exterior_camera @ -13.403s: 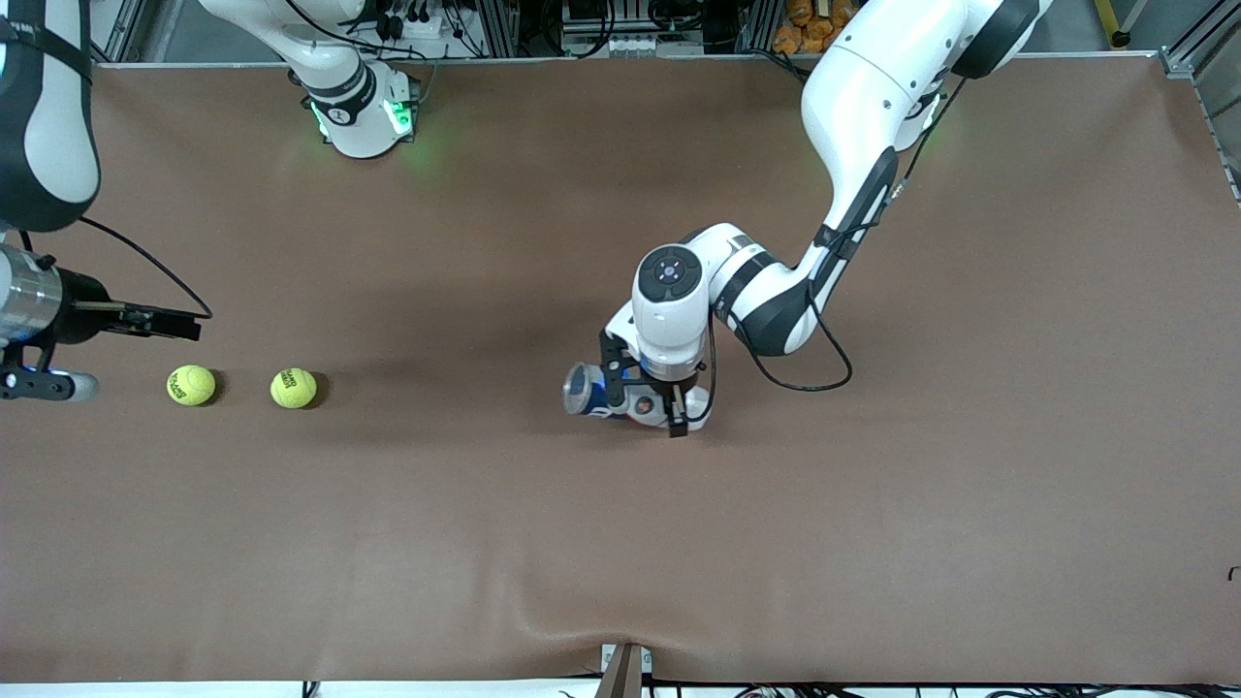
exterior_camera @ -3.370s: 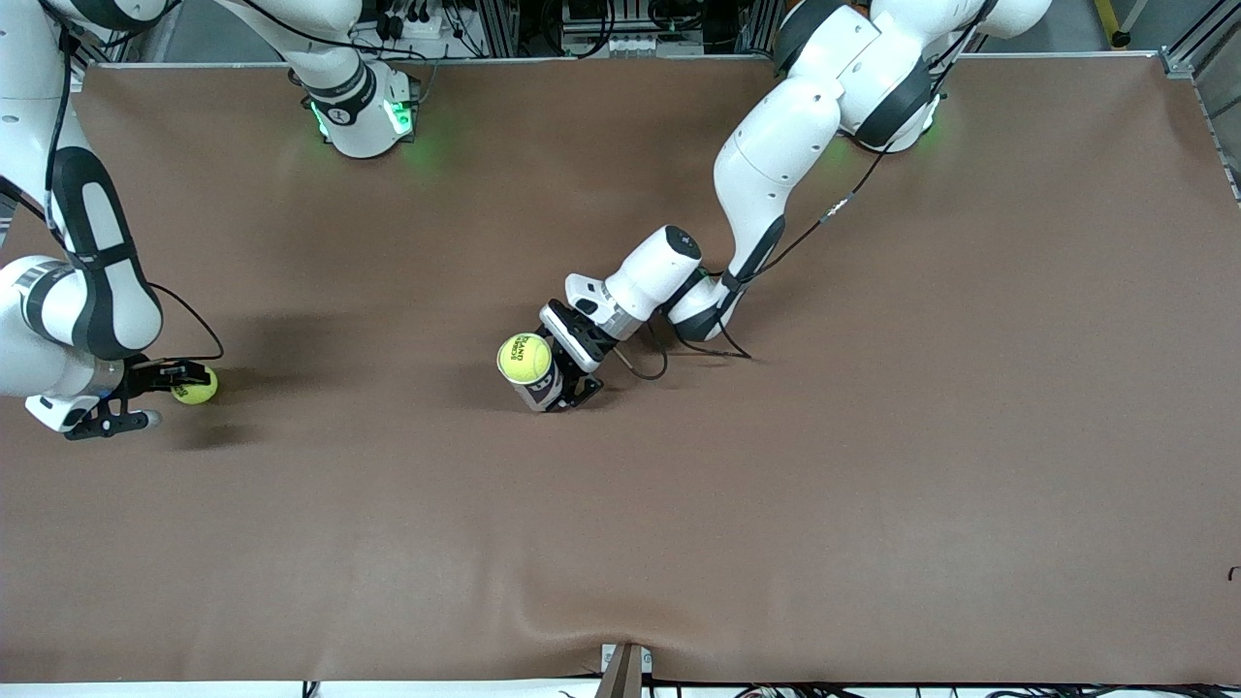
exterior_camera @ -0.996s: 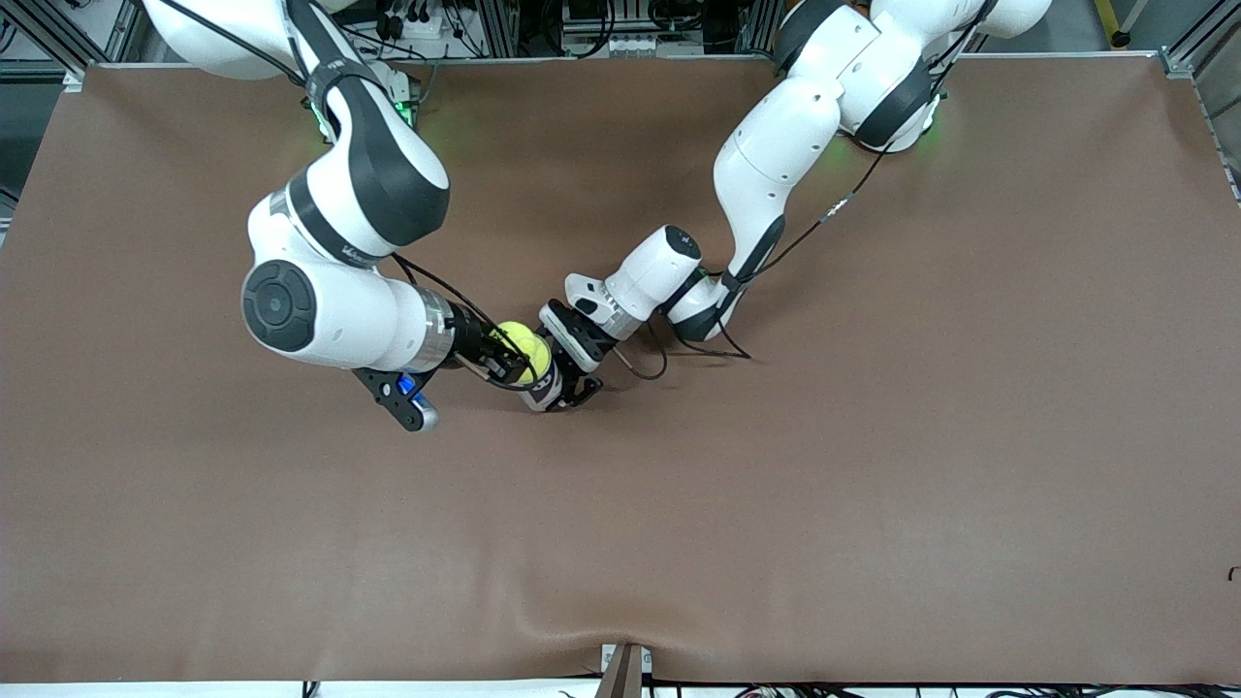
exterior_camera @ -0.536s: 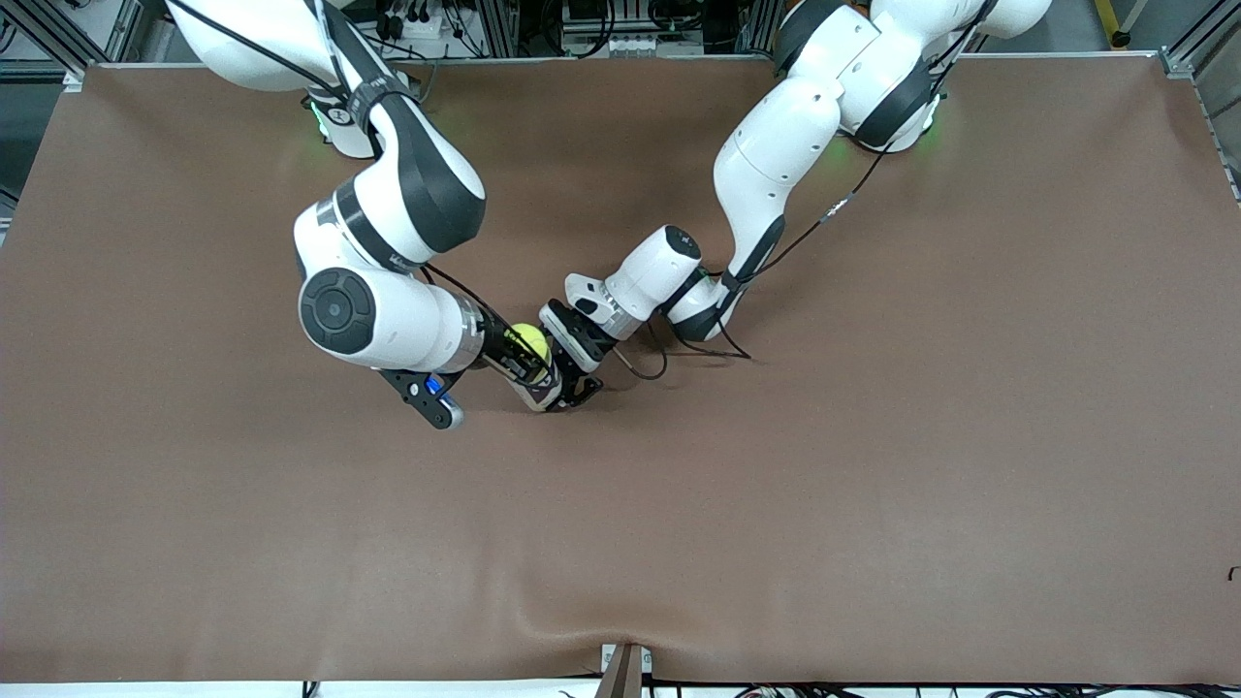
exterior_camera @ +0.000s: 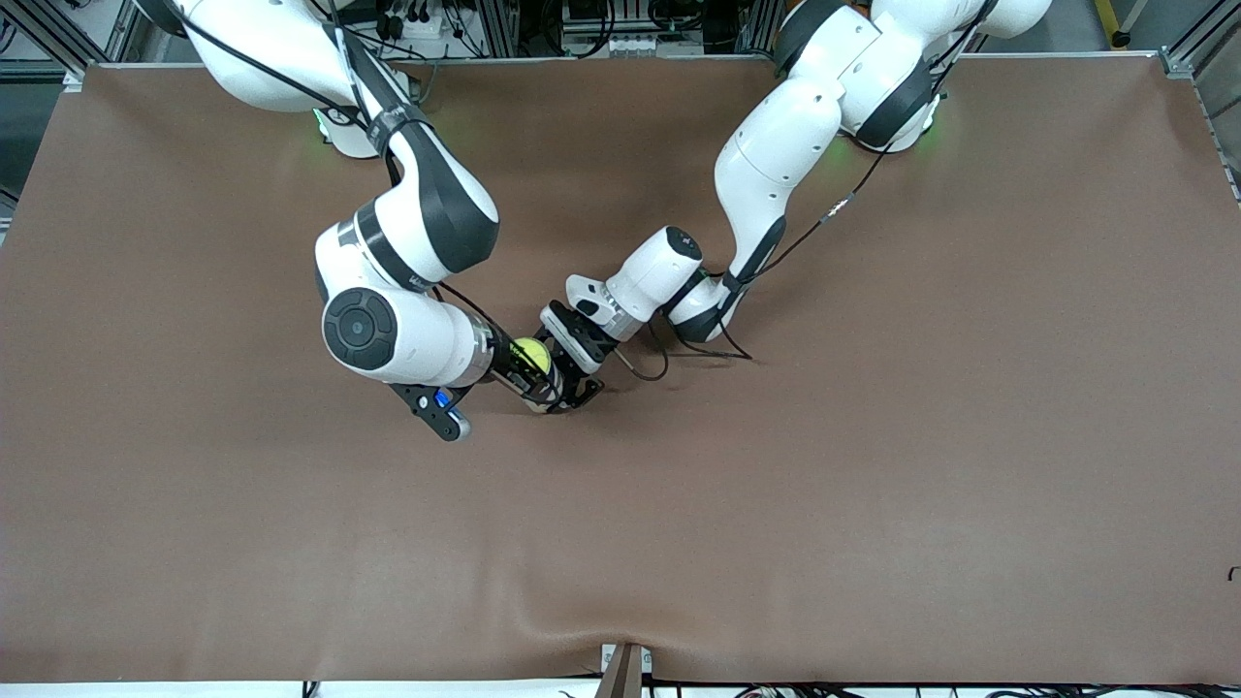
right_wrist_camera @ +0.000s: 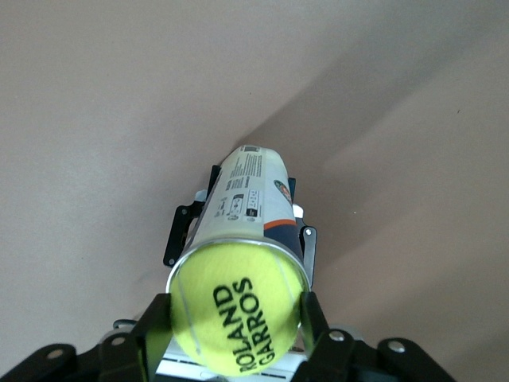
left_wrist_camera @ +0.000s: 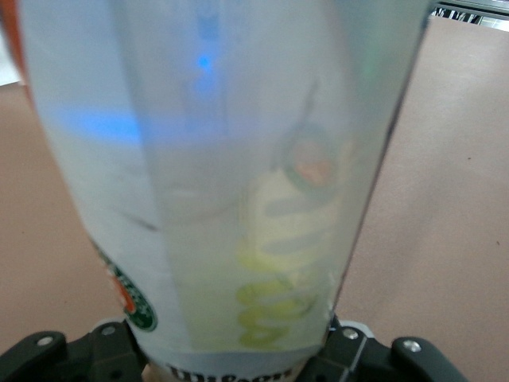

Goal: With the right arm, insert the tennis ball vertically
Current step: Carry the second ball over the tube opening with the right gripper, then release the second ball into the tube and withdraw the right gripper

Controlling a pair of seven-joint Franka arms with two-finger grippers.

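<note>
In the front view, the right gripper (exterior_camera: pixel 528 368) holds the yellow-green felt tennis ball (exterior_camera: pixel 531 354) over the clear plastic tube can (exterior_camera: pixel 549 390), which the left gripper (exterior_camera: pixel 574 373) clamps at a slant. In the left wrist view the can wall (left_wrist_camera: pixel 231 183) fills the frame between the fingers. In the right wrist view the ball (right_wrist_camera: pixel 237 320) sits at the can's mouth (right_wrist_camera: pixel 238 243), gripped between the fingers (right_wrist_camera: pixel 153 338); releasing it is left, I judge.

White multi-joint right arm (exterior_camera: pixel 407 233): glossy shells, dark grey joint bands, round dark cap, black cable, blue-lit black wrist bracket. Identical left arm (exterior_camera: pixel 776 165): looping black cable, green-glowing base.
</note>
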